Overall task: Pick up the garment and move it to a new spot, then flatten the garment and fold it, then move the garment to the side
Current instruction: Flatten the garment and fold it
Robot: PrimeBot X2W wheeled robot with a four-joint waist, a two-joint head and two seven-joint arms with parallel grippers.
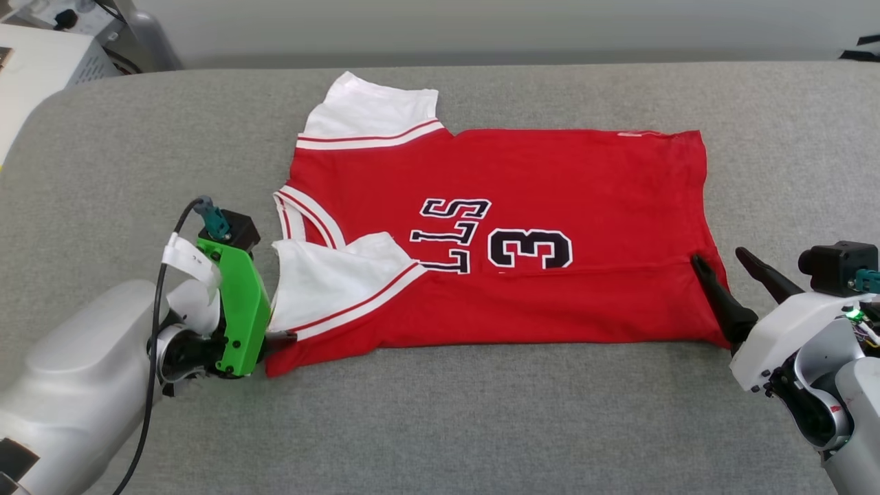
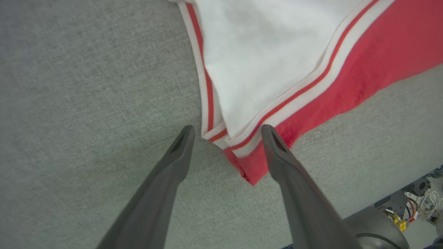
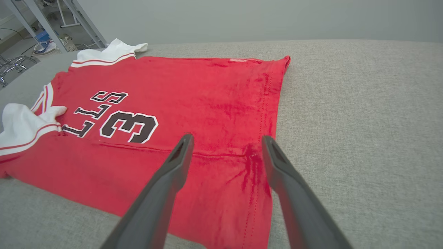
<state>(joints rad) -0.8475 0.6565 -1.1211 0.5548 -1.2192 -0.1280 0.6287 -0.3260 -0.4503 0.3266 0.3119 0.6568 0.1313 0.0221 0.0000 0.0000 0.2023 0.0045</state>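
Note:
The garment (image 1: 550, 179), a red jersey with white sleeves and black lettering, lies spread on the grey padded table (image 1: 481, 412), its near edge folded over toward the middle. My left gripper (image 1: 278, 337) sits at the garment's near-left corner. In the left wrist view this gripper (image 2: 227, 129) is open, its fingers straddling the striped sleeve trim and red corner (image 2: 256, 162) without pinching it. My right gripper (image 1: 718, 256) is open at the near-right corner. In the right wrist view its fingers (image 3: 227, 138) hover over the hem (image 3: 256, 166) where the fold line ends.
A pale equipment box (image 1: 41, 55) stands beyond the table's far-left corner. Metal frame legs (image 3: 20, 20) show off that same end. Bare grey surface extends right of the garment (image 3: 363, 121) and along the near edge. Part of the robot's base with wiring (image 2: 398, 221) lies below the table edge.

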